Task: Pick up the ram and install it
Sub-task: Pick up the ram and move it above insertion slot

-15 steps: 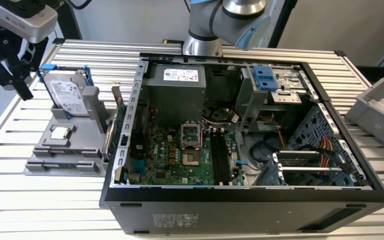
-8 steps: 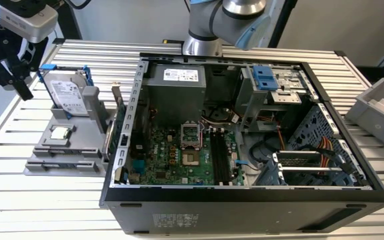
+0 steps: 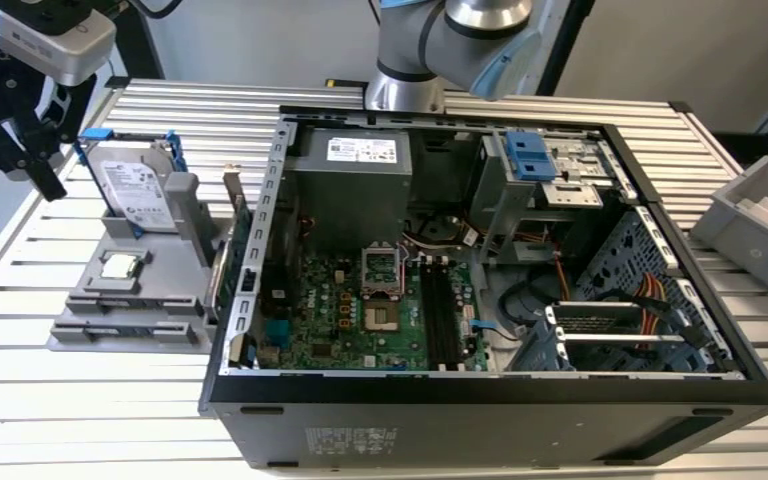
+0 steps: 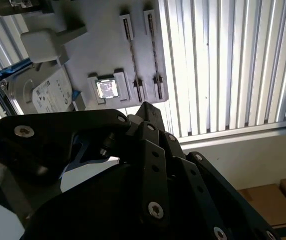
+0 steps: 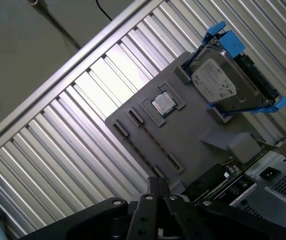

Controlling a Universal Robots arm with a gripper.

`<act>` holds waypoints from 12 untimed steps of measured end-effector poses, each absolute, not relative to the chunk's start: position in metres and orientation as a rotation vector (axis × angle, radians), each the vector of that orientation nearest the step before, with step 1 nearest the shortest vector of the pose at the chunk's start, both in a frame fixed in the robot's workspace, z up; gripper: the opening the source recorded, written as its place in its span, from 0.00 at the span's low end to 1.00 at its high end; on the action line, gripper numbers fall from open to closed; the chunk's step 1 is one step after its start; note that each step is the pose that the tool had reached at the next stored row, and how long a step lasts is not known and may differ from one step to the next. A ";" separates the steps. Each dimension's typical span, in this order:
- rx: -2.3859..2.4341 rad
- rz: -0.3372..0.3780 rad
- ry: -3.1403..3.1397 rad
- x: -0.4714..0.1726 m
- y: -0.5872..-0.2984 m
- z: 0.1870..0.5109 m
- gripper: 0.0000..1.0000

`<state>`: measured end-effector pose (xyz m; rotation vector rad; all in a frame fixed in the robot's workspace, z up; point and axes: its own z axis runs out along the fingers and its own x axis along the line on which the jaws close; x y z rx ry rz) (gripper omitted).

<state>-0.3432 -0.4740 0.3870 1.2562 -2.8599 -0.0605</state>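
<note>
My gripper (image 3: 37,180) hangs at the exterior view's far left, above and just beyond the grey parts holder (image 3: 117,320). In both wrist views its black fingertips (image 4: 142,111) (image 5: 156,186) sit pressed together with nothing seen between them, over the holder's edge (image 4: 103,45) (image 5: 182,135). The holder's two long narrow slots (image 4: 143,50) each hold a thin ram stick on edge. The ram is in view. The motherboard's long black memory slots (image 3: 435,315) lie inside the open computer case (image 3: 491,385).
On the holder stand a silver hard drive in a blue frame (image 3: 137,190) (image 5: 222,82), a square processor chip (image 3: 120,265) (image 4: 106,89) and a green card (image 3: 240,250) against the case wall. A grey bin (image 3: 758,220) sits at the exterior view's right.
</note>
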 end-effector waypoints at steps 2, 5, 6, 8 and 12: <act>1.260 -0.060 -2.858 -0.343 -0.474 0.387 0.00; 1.278 -0.060 -2.850 -0.343 -0.474 0.387 0.00; 1.286 -0.060 -2.846 -0.343 -0.474 0.387 0.00; 1.301 -0.060 -2.839 -0.343 -0.474 0.387 0.00; 1.331 -0.059 -2.824 -0.343 -0.474 0.387 0.00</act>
